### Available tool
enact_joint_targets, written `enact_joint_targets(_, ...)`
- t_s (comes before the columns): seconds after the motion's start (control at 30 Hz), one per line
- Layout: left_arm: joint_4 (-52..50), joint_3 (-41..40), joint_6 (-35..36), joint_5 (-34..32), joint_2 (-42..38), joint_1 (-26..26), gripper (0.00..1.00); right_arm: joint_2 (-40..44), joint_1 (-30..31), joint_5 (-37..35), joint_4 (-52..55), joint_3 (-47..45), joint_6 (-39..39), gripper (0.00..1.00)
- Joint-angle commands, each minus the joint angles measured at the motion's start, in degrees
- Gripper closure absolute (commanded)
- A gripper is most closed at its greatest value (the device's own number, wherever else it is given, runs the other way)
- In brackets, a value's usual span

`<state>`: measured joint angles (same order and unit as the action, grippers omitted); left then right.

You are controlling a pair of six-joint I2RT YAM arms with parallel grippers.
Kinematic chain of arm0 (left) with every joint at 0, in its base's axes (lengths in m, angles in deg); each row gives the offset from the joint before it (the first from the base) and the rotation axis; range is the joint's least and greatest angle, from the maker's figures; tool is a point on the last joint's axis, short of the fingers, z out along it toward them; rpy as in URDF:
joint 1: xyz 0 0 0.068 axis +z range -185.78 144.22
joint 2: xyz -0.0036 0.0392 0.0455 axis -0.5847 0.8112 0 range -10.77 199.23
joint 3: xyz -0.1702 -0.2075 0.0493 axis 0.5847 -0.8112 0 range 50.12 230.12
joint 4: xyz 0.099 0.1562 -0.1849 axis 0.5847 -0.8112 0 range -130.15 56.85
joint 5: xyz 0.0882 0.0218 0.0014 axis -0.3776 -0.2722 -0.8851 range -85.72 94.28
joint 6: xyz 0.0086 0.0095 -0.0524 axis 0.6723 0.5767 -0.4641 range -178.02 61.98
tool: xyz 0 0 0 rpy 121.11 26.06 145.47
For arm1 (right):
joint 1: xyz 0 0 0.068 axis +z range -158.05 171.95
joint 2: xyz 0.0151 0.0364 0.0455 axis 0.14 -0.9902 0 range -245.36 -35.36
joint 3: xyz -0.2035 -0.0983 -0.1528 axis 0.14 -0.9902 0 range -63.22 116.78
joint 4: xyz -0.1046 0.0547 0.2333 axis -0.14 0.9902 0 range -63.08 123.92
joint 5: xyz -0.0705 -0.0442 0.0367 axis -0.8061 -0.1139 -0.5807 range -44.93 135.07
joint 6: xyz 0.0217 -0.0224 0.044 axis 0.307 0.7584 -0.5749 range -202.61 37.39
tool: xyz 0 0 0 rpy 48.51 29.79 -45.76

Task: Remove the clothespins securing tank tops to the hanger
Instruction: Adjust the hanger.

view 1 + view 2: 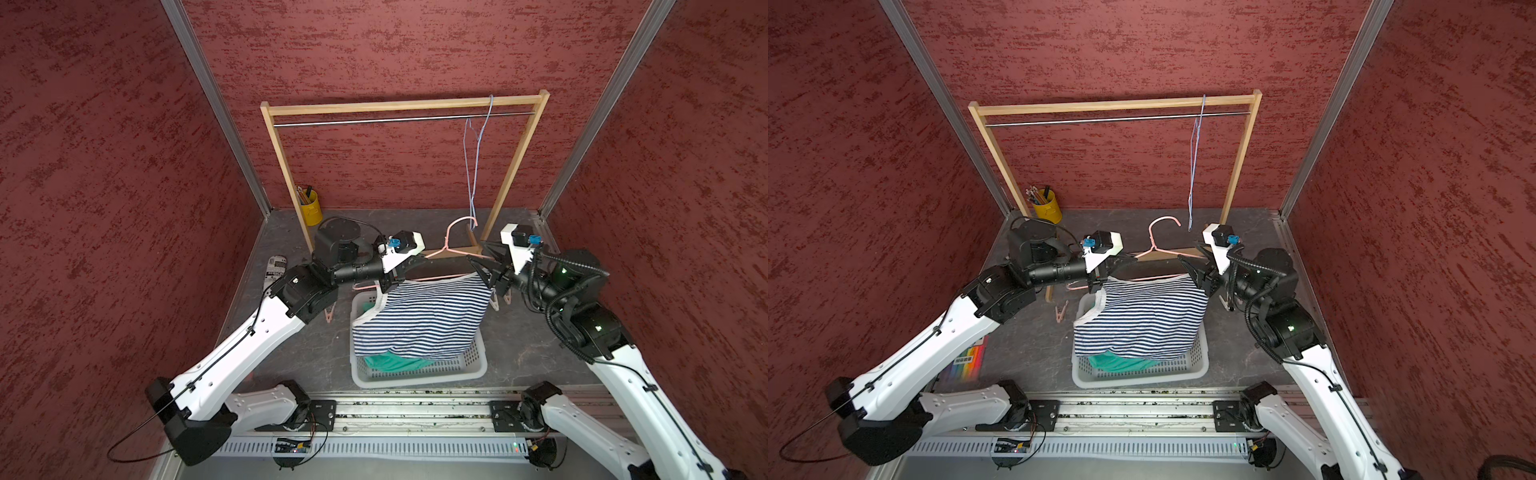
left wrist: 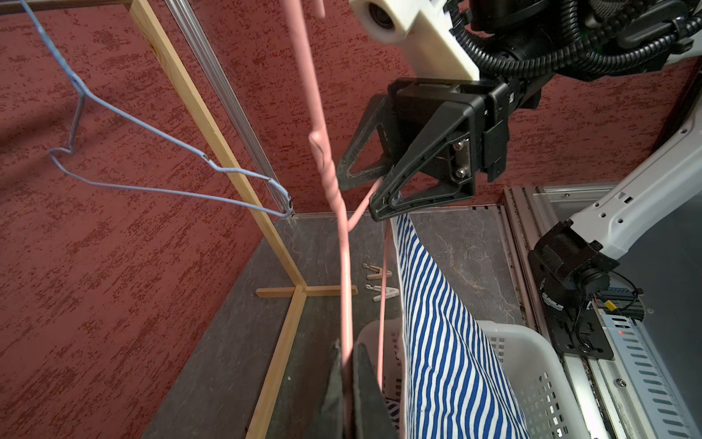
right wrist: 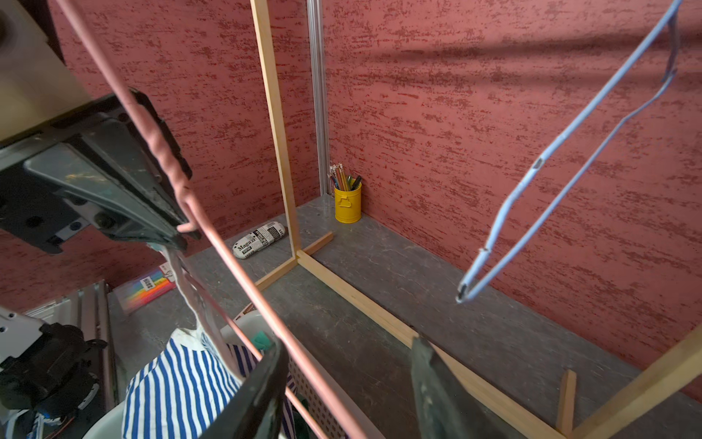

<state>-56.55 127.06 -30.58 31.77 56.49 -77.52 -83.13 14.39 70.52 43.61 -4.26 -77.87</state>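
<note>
Three clothespins (image 1: 1061,311) lie on table (image 1: 519,332) | my left gripper (image 2: 347,384) clamps pink hanger (image 2: 345,266) | right gripper (image 3: 349,395) half-open astride its wire by striped tank top (image 1: 424,316) | judged next: find, pinch last pin.

Hanger (image 2: 345,266) spanning left gripper (image 2: 346,365) to right gripper (image 2: 359,197); tank top (image 1: 424,316) hanging below both into laundry basket (image 1: 415,374), over second tank top (image 1: 395,361). Single clothespin (image 1: 1061,311) on floor (image 1: 519,332) outboard of left gripper; two clothespins (image 2: 378,273) beneath right gripper. Garment rack (image 1: 399,106) behind both.
</note>
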Motion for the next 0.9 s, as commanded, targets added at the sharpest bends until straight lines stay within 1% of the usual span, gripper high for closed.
enact_joint_targets(0.0,0.78,1.7,-0.07,0.53,-0.37,-0.44,0.95,-0.3,2.6,-5.37,1.81,1.07,1.23,0.47)
enact_joint_targets(0.07,0.47,1.63,0.03,0.71,-0.55,-0.48,0.95,-0.64,3.69,-6.83,1.85,1.07,1.47,0.48)
enact_joint_targets(0.17,0.09,1.45,0.45,0.73,-0.77,-0.54,0.95,-0.77,4.45,-6.27,2.02,1.07,1.96,0.5)
enact_joint_targets(0.23,-0.27,1.37,0.64,0.5,-0.81,-0.54,0.94,-0.67,4.7,-5.7,2.15,1.2,2.15,0.53)
enact_joint_targets(0.37,-0.29,1.02,0.72,0.7,-1.06,-0.63,0.94,-0.42,4.9,-6.15,2.64,0.82,2.51,0.64)
enact_joint_targets(0.5,-0.07,1.02,0.83,1.15,-1.22,-0.83,0.91,0.0,4.82,-7.21,3.0,0.48,3.22,0.67)
enact_joint_targets(0.6,-0.27,1.17,0.88,1.09,-1.31,-0.82,0.89,1.32,4.85,-8.09,2.13,-0.23,4.12,0.79)
enact_joint_targets(0.7,-0.35,1.06,1.21,1.66,-1.32,-0.98,0.81,2.3,4.9,-8.38,2.22,-0.4,5.35,0.87)
enact_joint_targets(0.77,0.22,0.67,1.29,2.0,-1.43,-0.98,0.8,2.77,4.88,-8.43,2.68,-0.33,6.12,1.0)
enact_joint_targets(0.8,0.79,0.23,1.3,2.05,-1.5,-0.98,0.77,2.85,4.88,-8.26,2.86,-0.34,6.58,1.0)
enact_joint_targets(0.83,1.43,-0.15,1.32,1.94,-1.59,-0.98,0.69,2.86,4.89,-7.9,3.27,-0.29,7.09,1.0)
enact_joint_targets(0.87,2.08,-0.54,1.22,1.56,-1.74,-0.98,0.58,2.78,4.86,-7.67,3.63,-0.2,7.46,1.0)
